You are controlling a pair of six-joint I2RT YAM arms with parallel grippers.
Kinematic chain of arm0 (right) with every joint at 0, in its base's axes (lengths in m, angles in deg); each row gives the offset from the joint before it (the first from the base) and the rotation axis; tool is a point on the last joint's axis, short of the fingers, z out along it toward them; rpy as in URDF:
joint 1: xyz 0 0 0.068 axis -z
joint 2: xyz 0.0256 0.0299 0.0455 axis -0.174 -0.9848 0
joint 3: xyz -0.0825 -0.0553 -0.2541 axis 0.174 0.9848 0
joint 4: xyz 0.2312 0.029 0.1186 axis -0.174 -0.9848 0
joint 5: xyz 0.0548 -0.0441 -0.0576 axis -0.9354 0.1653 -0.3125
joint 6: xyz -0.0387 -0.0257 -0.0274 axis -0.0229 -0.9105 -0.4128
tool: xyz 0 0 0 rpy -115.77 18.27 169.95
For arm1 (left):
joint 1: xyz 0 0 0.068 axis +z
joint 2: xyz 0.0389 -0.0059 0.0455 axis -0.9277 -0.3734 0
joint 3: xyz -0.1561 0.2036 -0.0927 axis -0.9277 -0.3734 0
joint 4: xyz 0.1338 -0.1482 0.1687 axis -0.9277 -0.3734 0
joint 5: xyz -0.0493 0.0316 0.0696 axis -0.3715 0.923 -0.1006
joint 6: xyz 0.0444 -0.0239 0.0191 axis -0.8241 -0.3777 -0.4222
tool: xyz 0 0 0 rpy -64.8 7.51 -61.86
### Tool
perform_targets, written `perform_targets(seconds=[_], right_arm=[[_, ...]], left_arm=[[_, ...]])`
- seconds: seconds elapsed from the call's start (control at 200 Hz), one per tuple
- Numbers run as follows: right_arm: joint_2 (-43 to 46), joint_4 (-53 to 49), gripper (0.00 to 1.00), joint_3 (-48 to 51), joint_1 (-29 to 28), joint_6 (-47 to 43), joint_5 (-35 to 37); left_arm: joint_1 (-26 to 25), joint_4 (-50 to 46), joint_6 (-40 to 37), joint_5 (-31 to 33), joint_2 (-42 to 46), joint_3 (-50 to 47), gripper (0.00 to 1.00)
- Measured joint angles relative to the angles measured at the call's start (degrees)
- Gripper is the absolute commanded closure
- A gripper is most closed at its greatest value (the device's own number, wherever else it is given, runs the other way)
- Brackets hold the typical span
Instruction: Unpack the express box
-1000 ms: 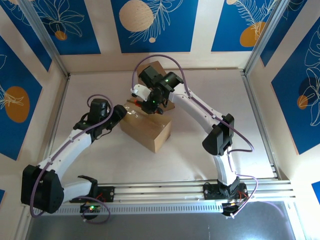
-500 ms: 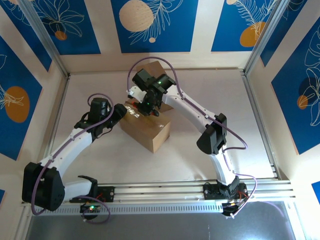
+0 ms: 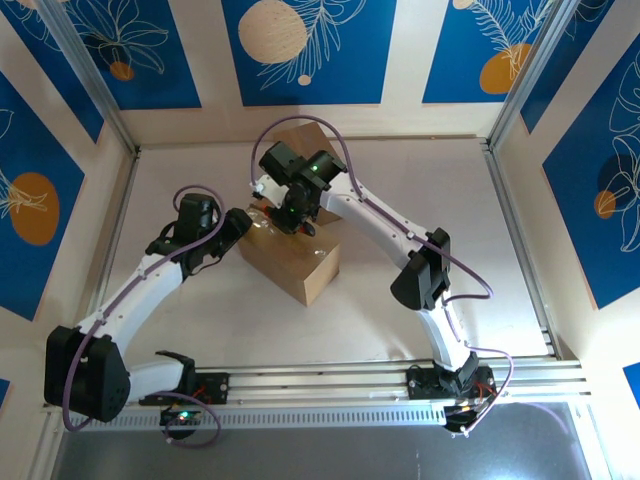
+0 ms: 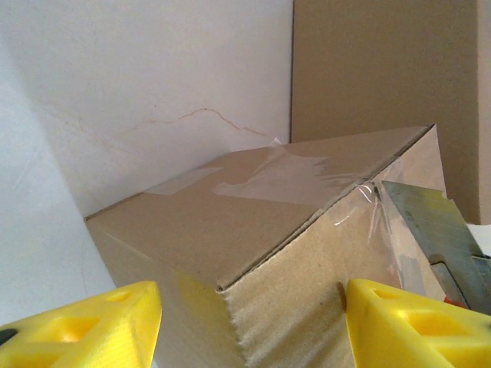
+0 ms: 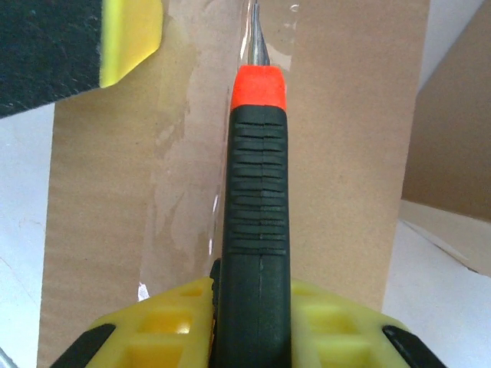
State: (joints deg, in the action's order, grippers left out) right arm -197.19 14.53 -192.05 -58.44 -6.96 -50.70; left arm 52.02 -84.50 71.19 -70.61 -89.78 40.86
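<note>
The express box (image 3: pixel 300 262) is a brown carton sealed with clear tape (image 4: pixel 268 180), lying mid-table. My right gripper (image 3: pixel 292 212) hovers over its far top edge, shut on a utility knife (image 5: pixel 257 230) with a black handle and orange collar. The blade (image 5: pixel 255 38) lies on the taped seam, and its metal tip (image 4: pixel 430 230) also shows in the left wrist view. My left gripper (image 4: pixel 253 322) is open at the box's left corner (image 3: pixel 238 226), its yellow fingers (image 4: pixel 84 322) straddling that corner. One left finger (image 5: pixel 130 34) appears in the right wrist view.
A second piece of brown cardboard (image 3: pixel 305 135) stands on the table just behind the box, also seen in the wrist views (image 4: pixel 383 69) (image 5: pixel 453 153). White table (image 3: pixel 430 200) lies to the right and in front; metal frame rails (image 3: pixel 515 230) border the sides.
My right gripper has slid left along the box top with the knife. The left gripper's jaws have narrowed slightly around the box corner.
</note>
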Motion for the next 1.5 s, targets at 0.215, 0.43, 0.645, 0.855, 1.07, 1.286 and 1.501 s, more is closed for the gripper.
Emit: perform_targets(seconds=[0.215, 0.43, 0.645, 0.855, 1.07, 1.286, 1.501], right_arm=[[-0.2, -0.09, 1.0, -0.11, -0.22, 0.09, 0.07], [-1.18, 0.04, 1.0, -1.03, -0.26, 0.83, 0.59], [-2.19, -0.02, 1.0, -2.16, -0.33, 1.29, 1.33], [-2.19, -0.57, 1.0, -2.56, -0.9, 1.73, 1.53], [-2.19, -0.7, 1.0, -2.58, -1.29, 2.8, 1.55], [-2.16, -0.96, 1.0, -2.58, -1.29, 3.65, 2.36], [-2.16, -1.01, 1.0, -2.58, -1.4, 4.07, 2.8]], left_arm=[[0.04, 0.0, 0.02, -0.07, 0.02, 0.0, 0.37], [0.09, 0.02, 0.02, -0.09, 0.02, 0.0, 0.37], [0.09, 0.02, 0.04, -0.22, 0.02, 0.0, 0.37], [0.2, 0.04, 0.07, -0.31, 0.02, 0.0, 0.37], [0.7, 0.5, 0.15, -1.55, -0.02, -0.17, 0.37], [1.25, 2.21, 0.52, -3.17, -0.37, -0.81, 0.37], [1.44, 2.91, 0.63, -3.72, -0.37, -1.18, 0.37]])
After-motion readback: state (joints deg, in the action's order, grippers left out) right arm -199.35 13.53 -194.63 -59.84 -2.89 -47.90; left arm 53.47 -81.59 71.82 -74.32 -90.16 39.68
